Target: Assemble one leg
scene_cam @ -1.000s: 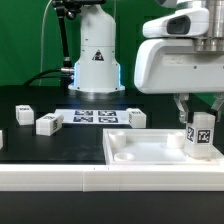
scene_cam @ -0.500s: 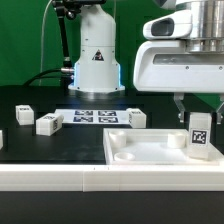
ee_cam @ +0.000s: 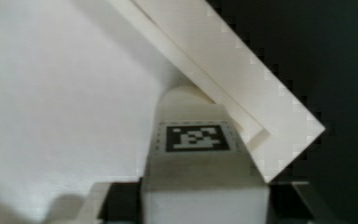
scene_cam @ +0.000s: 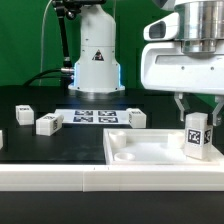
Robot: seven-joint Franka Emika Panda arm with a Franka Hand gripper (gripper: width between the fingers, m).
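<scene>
My gripper (scene_cam: 198,117) is shut on a leg (scene_cam: 197,136), a small white block with a black-and-white tag. It holds the leg upright over the near right corner of the wide flat white panel (scene_cam: 140,150). In the wrist view the leg (ee_cam: 197,140) stands between the two dark fingers (ee_cam: 123,205) of the gripper (ee_cam: 202,205), tag facing the camera. Its far end is against the panel (ee_cam: 51,100) beside the raised rim (ee_cam: 238,75). The contact itself is hidden.
Four more loose legs lie on the black table: one (scene_cam: 24,113) at the far left, two (scene_cam: 48,124) near it, one (scene_cam: 137,118) behind the panel. The marker board (scene_cam: 95,116) lies in front of the robot's base (scene_cam: 95,60).
The gripper has turned about its upright axis with the leg in it. The tag face has swung round and the leg has stayed over the same corner.
</scene>
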